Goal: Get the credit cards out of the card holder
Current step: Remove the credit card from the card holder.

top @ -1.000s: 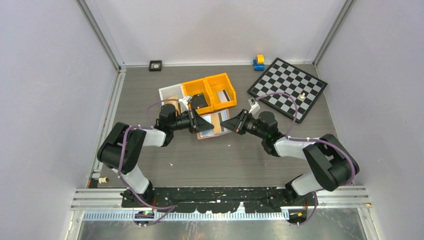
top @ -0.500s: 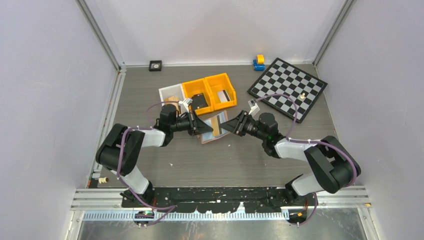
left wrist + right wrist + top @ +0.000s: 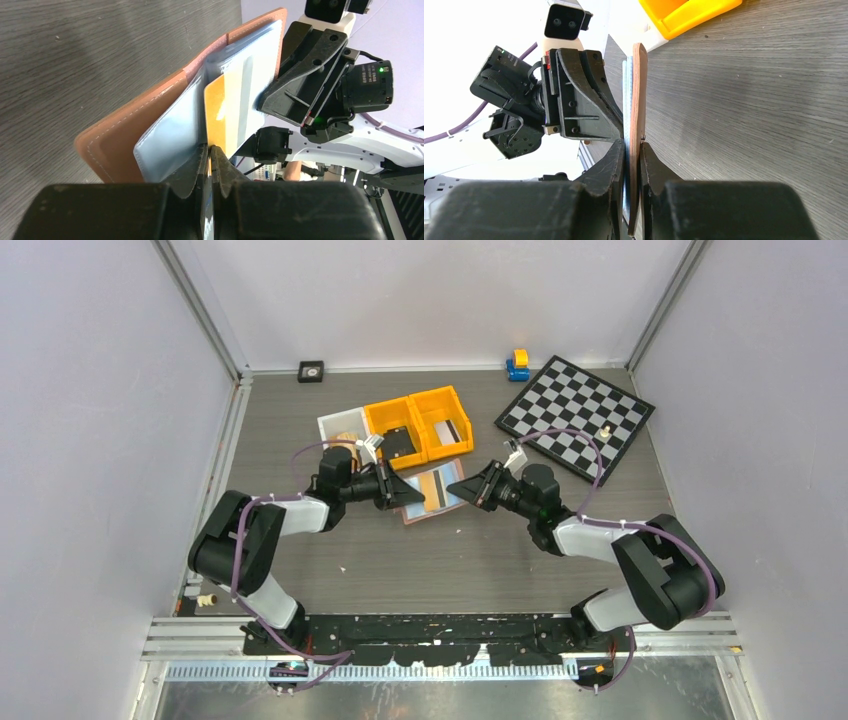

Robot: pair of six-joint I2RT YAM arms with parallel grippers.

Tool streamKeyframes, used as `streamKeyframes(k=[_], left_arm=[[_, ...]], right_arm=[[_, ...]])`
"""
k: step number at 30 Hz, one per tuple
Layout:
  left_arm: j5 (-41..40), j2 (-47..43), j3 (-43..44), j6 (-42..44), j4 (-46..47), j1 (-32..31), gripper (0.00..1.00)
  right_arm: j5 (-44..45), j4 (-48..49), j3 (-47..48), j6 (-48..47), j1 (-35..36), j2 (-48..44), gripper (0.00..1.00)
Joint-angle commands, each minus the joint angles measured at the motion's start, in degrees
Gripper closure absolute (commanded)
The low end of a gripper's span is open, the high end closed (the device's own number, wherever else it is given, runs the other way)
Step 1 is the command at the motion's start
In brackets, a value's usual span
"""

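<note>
Card holder (image 3: pixel 432 492) open, centre of top view. Right gripper (image 3: pixel 633 150) clamped on its cover, left gripper (image 3: pixel 209 150) pinched shut on the orange credit card (image 3: pixel 223 112). My worry: the thin edge grip snags the clear pocket (image 3: pixel 170 135) and slips.

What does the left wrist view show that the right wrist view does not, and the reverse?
Only the left wrist view: an orange credit card among the clear pockets, pinched in the jaws of the left gripper. Only the right wrist view: an orange bin. Both: the card holder, open in the first, edge-on in the second.
</note>
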Motion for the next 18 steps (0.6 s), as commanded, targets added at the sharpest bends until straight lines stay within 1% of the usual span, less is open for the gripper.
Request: streamKeyframes(k=[1,3,5,8,10,11,13,15,17,18], left_arm=[[2.1,-0.3,0.8,-2.3,6.1,0.2,0.83],[2.8,0.3,0.6,-3.4,8.2,0.0,0.73],[2.8,0.7,0.5,-3.9,9.1,-0.1,0.67],[2.9,1.0,0.6,-3.9,9.1,-0.3,0.62],[3.0,1.4,0.8,-3.9,9.1,-0.4,0.61],[3.0,1.6,0.9,-4.1,9.1,-0.4,0.63],[3.3,1.7,0.8,-4.8,10.6,-0.5,0.71],[3.5,1.5,0.4,-5.8,12.8,-0.5,0.83],[3.6,1.4,0.3,-6.0,13.2,-0.4,0.98],[3.7,1.4,0.2,-6.0,13.3,-0.1,1.0]], right_arm=[[-1.3,5.6,0.5,1.2,-0.2,-1.4,1.0],[-2.4,8.4,0.3,2.3,-0.2,-0.2,1.0],[-3.3,10.6,0.2,3.2,-0.2,0.7,1.0],[-4.2,12.1,0.1,3.7,-0.1,0.9,1.0],[-4.2,12.3,0.0,3.9,-0.1,0.6,1.0],[-4.2,12.1,0.1,3.8,-0.1,0.5,1.0],[-4.1,11.5,0.2,3.8,-0.1,0.7,1.0],[-3.9,11.5,0.2,3.7,0.0,1.0,1.0],[-3.5,11.4,0.1,3.8,-0.1,1.2,1.0],[-3.1,11.1,0.0,3.8,-0.2,1.2,1.0]])
